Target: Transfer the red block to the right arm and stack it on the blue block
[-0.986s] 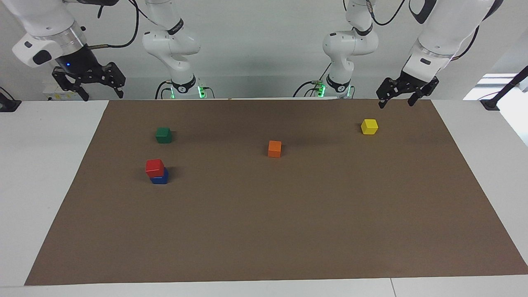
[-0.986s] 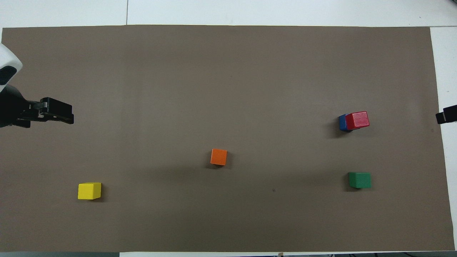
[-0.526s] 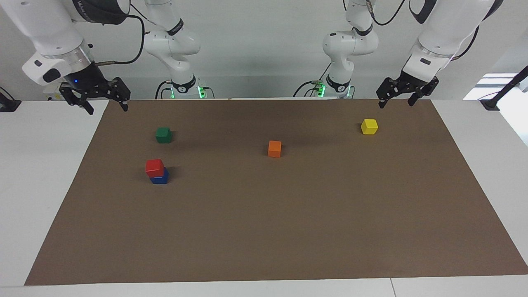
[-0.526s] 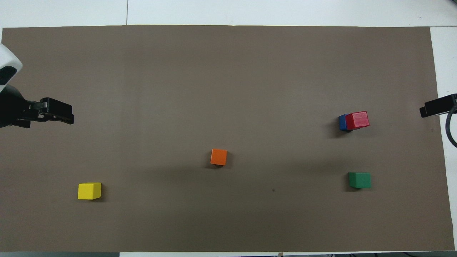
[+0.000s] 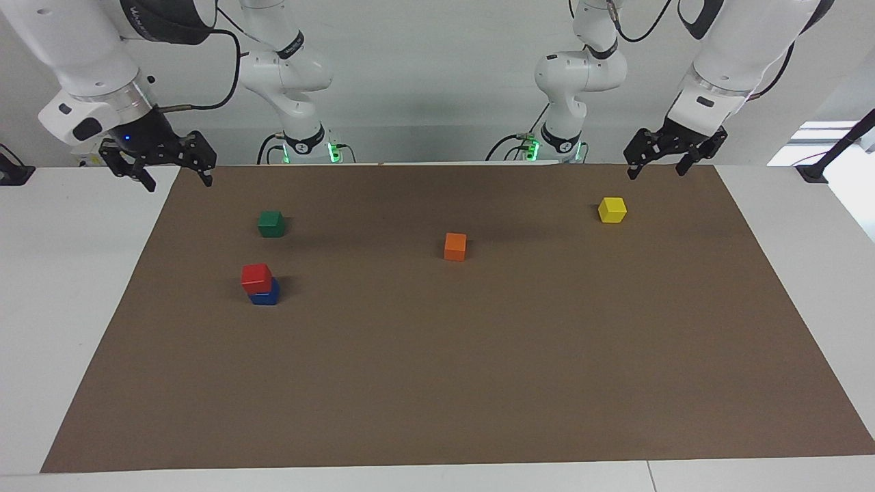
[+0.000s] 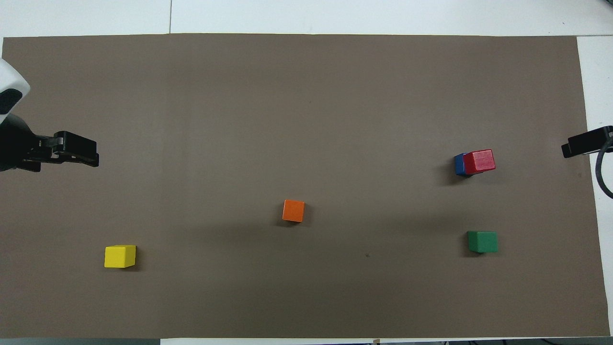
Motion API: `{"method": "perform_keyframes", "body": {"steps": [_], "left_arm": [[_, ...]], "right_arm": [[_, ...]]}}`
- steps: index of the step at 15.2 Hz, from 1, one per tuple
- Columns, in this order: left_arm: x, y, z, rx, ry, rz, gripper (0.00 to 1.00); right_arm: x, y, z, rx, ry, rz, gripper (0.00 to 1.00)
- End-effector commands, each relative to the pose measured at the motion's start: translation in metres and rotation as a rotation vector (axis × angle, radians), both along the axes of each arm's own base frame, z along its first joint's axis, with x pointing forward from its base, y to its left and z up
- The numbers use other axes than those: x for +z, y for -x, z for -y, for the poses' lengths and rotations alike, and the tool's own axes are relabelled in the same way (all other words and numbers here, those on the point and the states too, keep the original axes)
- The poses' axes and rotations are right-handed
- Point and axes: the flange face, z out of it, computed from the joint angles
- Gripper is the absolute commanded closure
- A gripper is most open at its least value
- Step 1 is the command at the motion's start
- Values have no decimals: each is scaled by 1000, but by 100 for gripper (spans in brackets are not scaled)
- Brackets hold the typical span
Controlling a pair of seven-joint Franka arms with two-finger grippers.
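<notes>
Facing view shows what has just changed: the right hand [image 5: 173, 179], which a second ago hung higher and farther out past the mat's edge, has swung in and come down a little, over the mat's edge at its own end, and over the last half second it has hardly moved. Its fingers stand apart and hold nothing. The left hand [image 5: 656, 166] has not stirred; it waits with fingers apart and empty above the mat's edge at its own end, well to the side of the yellow block [image 5: 612, 209].

Farther from the right hand on the mat sits the green block [image 5: 271, 223], and nearer to that hand is the red block [image 5: 256, 277], resting on the blue block [image 5: 266, 294]. It sits a little askew, overhanging toward the right arm's end, and neither cube has shifted in the last second. To my judgement the stack is made and the task is finished, with the right arm [image 5: 89, 75] nearly at rest.

The orange block [image 5: 455, 246] stands alone between the two hands, well apart from both.

All of this lies on a brown mat [image 5: 478, 383], flat and matte, spread over a white worktop [image 5: 55, 307] whose bare margins show at each end. A plain pale wall closes the room, with black cables trailing from the arms and green lights at their bases.
</notes>
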Motion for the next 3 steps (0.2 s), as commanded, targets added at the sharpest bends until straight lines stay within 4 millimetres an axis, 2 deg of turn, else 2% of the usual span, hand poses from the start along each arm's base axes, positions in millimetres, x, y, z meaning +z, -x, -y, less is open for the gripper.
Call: {"method": "perform_keyframes", "body": {"steps": [1, 3], "left_arm": [[2, 9, -2, 2, 11, -6, 0], [2, 9, -2, 2, 11, -7, 0]], "right_arm": [[1, 2, 3, 5, 14, 11, 0], [0, 2, 3, 4, 14, 8, 0]]}}
